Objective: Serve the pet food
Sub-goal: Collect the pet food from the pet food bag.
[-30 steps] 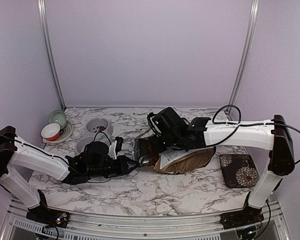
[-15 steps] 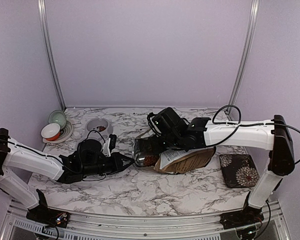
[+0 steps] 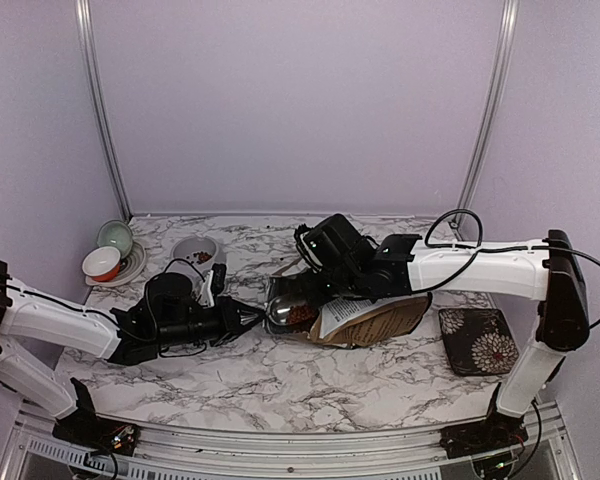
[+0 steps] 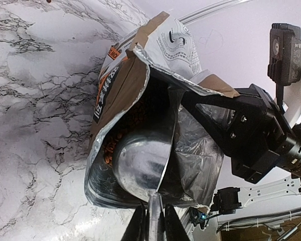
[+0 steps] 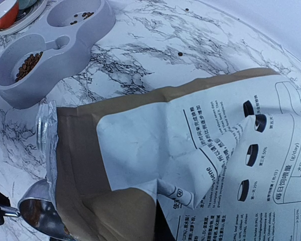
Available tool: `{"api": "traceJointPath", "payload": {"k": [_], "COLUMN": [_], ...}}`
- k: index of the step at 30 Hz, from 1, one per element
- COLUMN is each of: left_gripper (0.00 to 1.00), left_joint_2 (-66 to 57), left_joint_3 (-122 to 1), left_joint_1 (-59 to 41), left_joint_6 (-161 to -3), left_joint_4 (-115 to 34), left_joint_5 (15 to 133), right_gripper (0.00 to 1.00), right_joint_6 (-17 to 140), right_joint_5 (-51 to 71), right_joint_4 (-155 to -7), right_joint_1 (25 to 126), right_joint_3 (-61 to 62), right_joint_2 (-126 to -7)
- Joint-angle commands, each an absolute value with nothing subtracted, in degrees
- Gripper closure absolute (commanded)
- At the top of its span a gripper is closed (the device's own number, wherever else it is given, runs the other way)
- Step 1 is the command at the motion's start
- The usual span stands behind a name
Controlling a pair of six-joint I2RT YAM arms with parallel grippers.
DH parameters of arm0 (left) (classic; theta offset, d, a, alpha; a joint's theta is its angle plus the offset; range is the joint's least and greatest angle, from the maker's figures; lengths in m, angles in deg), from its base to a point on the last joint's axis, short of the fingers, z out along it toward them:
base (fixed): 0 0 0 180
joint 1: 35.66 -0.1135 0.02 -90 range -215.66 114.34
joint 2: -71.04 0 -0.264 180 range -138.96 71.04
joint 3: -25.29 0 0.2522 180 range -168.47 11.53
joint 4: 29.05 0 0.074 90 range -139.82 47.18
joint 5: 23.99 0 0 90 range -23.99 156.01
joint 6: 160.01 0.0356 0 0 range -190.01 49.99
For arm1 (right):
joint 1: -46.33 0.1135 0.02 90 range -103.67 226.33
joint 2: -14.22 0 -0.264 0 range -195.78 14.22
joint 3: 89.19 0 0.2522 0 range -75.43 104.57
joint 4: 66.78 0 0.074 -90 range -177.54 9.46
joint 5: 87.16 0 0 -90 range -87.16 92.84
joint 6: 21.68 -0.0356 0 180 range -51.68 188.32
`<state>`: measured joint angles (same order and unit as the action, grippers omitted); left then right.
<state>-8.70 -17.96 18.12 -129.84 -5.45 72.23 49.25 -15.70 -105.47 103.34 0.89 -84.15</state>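
Marble table (image 3: 310, 395) is spanned by both outstretched arms: scoop (image 4: 140, 160) is clamped in left gripper (image 4: 151, 225), bag (image 5: 190, 150) pinched in right gripper (image 3: 313, 272).

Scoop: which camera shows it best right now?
Left wrist. The scoop sits large and central, its bowl inside the bag mouth beside kibble. Right wrist catches just the scoop bowl in its lower left corner; top view shows the scoop as a small glint.

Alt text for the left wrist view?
A metal scoop, its handle gripped in the left claw, sits bowl-first inside the open mouth of a dog-food bag lying on the marble table; reddish kibble shows beside it.
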Motion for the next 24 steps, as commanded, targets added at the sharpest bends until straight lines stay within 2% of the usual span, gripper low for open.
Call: {"api": "traceJointPath", "payload": {"k": [1, 24], "left_gripper": [1.0, 1.0], "left_joint_2": [-7.5, -2.17], "left_joint_3": [-16.28, -10.94], "left_joint_1": [16.9, 12.48], "left_joint_6": [-133.32, -137.7], "left_joint_4": [0.59, 5.09], "left_joint_5": [74.91, 77.92], "right_gripper": [1.0, 1.0], "right_joint_6": [48.51, 47.75], "right_joint_5": [-16.83, -18.95], "right_joint_4": [-104.1, -104.52], "right_joint_1": [103.63, 103.4], "right_joint_3": [3.09, 2.04], "right_joint_2": [-82.48, -81.27]}}
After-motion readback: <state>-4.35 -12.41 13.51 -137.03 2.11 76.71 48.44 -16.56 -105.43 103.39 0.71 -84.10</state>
